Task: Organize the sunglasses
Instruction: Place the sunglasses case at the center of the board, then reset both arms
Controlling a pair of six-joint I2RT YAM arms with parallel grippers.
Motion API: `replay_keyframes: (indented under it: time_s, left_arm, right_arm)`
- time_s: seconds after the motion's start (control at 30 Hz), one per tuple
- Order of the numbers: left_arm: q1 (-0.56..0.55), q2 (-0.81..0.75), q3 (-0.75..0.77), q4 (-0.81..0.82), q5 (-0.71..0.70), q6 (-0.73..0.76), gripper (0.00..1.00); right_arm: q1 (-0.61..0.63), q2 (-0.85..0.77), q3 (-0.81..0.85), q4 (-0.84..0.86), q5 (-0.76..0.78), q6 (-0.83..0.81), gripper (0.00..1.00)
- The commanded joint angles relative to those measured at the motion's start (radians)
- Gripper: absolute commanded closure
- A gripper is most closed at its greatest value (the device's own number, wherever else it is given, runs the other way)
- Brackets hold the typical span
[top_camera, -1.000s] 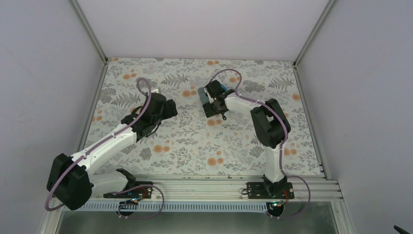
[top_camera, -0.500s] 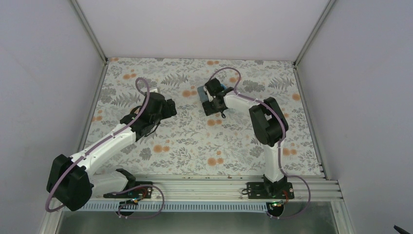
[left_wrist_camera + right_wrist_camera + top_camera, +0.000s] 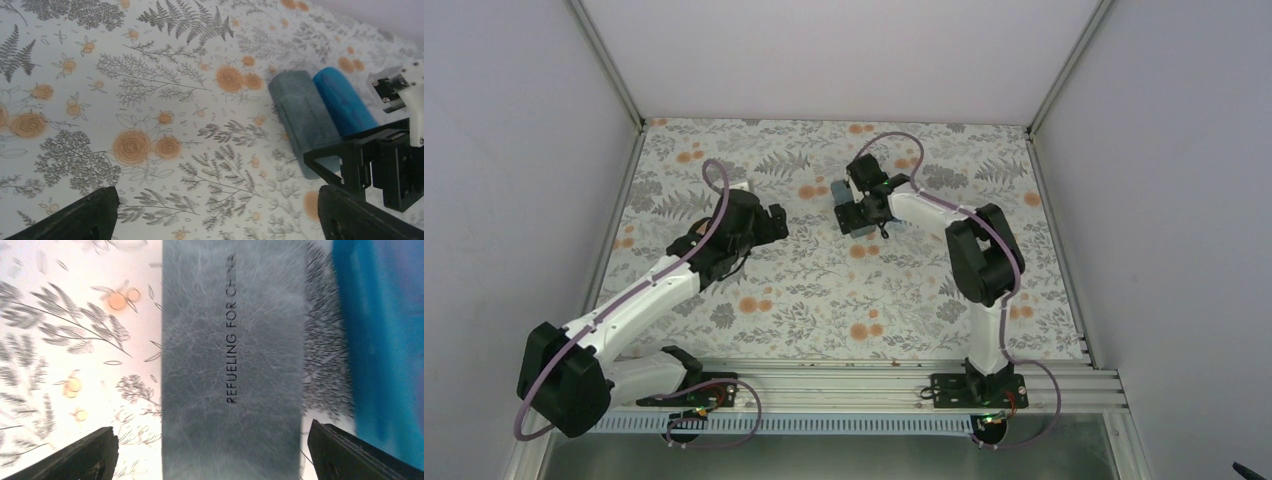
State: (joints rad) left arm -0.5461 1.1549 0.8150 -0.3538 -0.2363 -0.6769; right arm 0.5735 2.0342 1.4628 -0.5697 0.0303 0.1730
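Observation:
Neither pair of sunglasses shows in any view. My right gripper (image 3: 857, 214) is open and hangs low over a closed oblong grey case (image 3: 232, 355) printed "REFUELING FOR CHINA". Its fingers (image 3: 80, 455) stand either side of the case's near end, clear of its sides. A closed blue case (image 3: 380, 340) lies right beside the grey one. My left gripper (image 3: 772, 222) is open and empty above bare cloth at the left-centre. Its wrist view shows the grey case (image 3: 302, 117), the blue case (image 3: 345, 102) and the right gripper (image 3: 380, 167) over them.
A floral tablecloth (image 3: 804, 290) covers the table. Grey walls close the left, right and far sides. A metal rail (image 3: 864, 375) with both arm bases runs along the near edge.
My right gripper has shifted slightly towards the far side over the grey case and turned a little. The left arm has hardly moved.

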Motion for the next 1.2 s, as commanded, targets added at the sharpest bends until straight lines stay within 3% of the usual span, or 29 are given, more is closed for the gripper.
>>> replay_keyframes:
  time_s: [0.0, 0.27, 0.43, 0.6, 0.8, 0.93, 1.17]
  left_arm:
    - [0.002, -0.064, 0.058, -0.014, 0.032, 0.078, 0.0]
    - [-0.002, -0.197, 0.092, -0.102, -0.032, 0.18, 0.0]
    - [-0.008, -0.358, 0.065, -0.051, 0.011, 0.253, 0.0]
    - [-0.01, -0.55, 0.046, -0.045, -0.066, 0.284, 0.0]
    - [-0.009, -0.742, 0.047, -0.071, -0.173, 0.327, 0.0]
    - [-0.009, -0.817, 0.08, -0.115, -0.241, 0.333, 0.0]
    - [-0.009, -0.867, 0.111, -0.161, -0.28, 0.338, 0.0]
  right_arm:
    - [-0.007, -0.169, -0.026, 0.008, 0.041, 0.063, 0.02]
    - [-0.006, -0.578, -0.29, 0.035, 0.304, 0.276, 0.07]
    - [-0.007, -0.875, -0.427, 0.008, 0.435, 0.339, 0.07]
    - [-0.007, -1.206, -0.506, -0.06, 0.574, 0.414, 0.06]
    - [-0.006, -1.547, -0.563, 0.025, 0.611, 0.317, 0.0]
    - [-0.007, -1.641, -0.546, 0.032, 0.627, 0.284, 0.0]
    - [-0.007, -1.64, -0.512, -0.002, 0.634, 0.27, 0.0]
